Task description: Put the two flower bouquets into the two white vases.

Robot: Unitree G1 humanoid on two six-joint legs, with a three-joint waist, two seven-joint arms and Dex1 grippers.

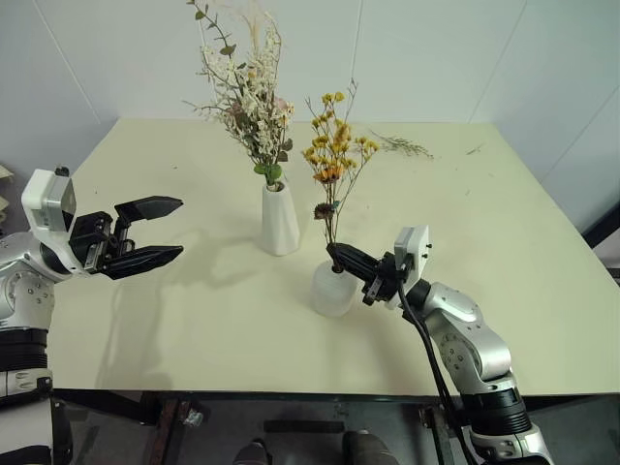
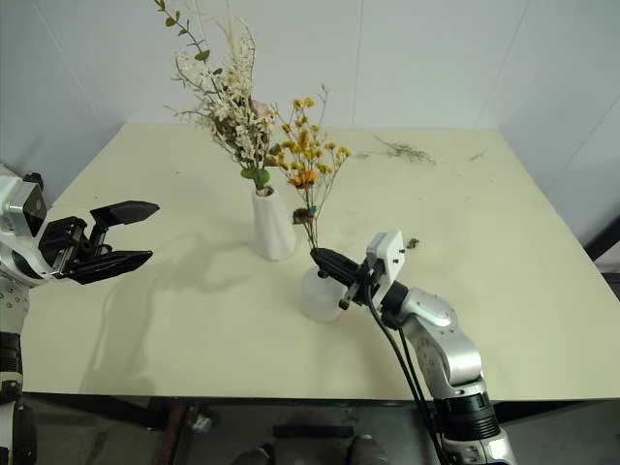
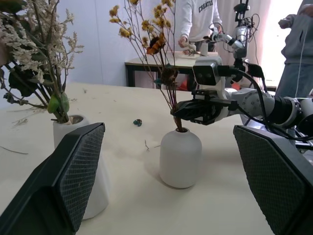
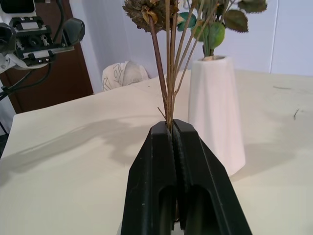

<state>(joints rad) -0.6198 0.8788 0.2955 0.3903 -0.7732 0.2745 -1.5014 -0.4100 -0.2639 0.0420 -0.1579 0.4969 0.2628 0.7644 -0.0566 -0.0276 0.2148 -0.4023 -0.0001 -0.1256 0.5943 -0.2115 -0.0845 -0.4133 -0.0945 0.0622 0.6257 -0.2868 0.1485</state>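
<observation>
Now the big table (image 1: 145, 329) has lots of bare room near its front and right edges. On it, near the middle, stands the tall white vase (image 1: 279, 221) with the big pink and white bunch (image 1: 247, 92) in its mouth. Just beside it, closer to the front, sits the short round vase (image 1: 332, 289). The thin yellow bunch (image 1: 332, 155) stands up from that vase's mouth, and its stems are pinched just above the mouth by the right gripper (image 1: 341, 257), whose two black fingers are pressed together on them. The left gripper (image 1: 150, 232) hangs over the table's left side, well apart from both vases, with its fingers spread wide and nothing between them. Small loose sprigs (image 1: 402, 145) lie near the far edge. The stem ends inside the short vase are hidden.
</observation>
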